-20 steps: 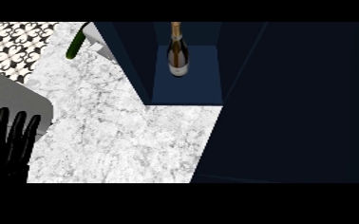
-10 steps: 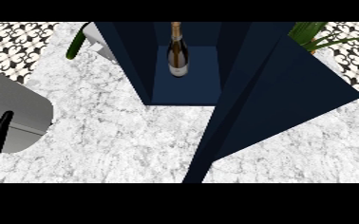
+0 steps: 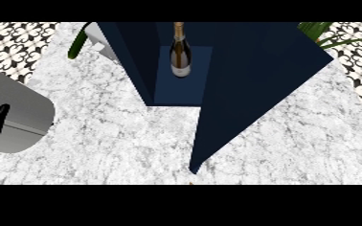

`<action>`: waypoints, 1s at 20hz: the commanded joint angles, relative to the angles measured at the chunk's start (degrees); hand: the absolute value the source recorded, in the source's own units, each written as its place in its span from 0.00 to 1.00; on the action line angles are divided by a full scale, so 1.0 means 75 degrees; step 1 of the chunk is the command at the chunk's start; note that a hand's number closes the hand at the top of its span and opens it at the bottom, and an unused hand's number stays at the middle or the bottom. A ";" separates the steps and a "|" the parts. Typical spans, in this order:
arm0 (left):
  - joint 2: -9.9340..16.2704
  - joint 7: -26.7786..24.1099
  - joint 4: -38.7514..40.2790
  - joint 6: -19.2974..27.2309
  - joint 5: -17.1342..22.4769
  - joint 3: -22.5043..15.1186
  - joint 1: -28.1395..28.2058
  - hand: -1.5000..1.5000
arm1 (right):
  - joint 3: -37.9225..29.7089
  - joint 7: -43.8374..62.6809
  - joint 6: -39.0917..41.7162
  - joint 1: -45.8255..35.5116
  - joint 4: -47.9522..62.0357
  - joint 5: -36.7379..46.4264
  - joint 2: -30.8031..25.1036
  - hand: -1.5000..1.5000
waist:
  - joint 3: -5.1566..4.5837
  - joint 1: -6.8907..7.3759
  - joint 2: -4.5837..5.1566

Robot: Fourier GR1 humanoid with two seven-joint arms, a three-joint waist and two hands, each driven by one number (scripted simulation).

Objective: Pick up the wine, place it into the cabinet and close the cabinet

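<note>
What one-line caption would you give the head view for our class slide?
Wine bottle stands inside the dark blue cabinet on a marble counter, its door partly swung across.

Wine bottle (image 3: 179,52) upright inside navy cabinet (image 3: 176,88), door (image 3: 258,86) ajar

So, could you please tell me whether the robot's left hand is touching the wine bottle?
Apart. The head view shows the wine bottle standing inside the cabinet, while only a sliver of the left hand shows at the left edge, bare counter between them.
</note>
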 commanded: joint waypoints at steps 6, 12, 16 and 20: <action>-0.0135 0.0406 0.0041 -0.0235 0.0265 0.0062 -0.0391 0.00 | 0.0013 0.0427 -0.1064 -0.2478 0.1390 -0.0225 0.1049 1.00 | -0.0004 0.0147 0.0067; -0.0233 0.0499 0.0050 -0.0166 0.0057 -0.0057 -0.0613 0.00 | -0.0732 0.0292 -0.1497 -0.3599 0.2159 -0.1242 0.1047 1.00 | -0.0001 0.0268 0.0114; -0.0432 0.0723 0.0057 0.0059 0.0119 -0.0168 -0.0849 0.00 | -0.1217 -0.0232 -0.1721 -0.4759 0.3419 -0.1916 0.1076 1.00 | 0.0009 0.0275 0.0123; -0.0694 0.0551 0.0294 -0.0096 -0.0081 -0.0240 -0.0673 0.00 | -0.1390 -0.0646 -0.2300 -0.6246 0.4813 -0.2409 0.1105 1.00 | 0.0008 0.0282 0.0084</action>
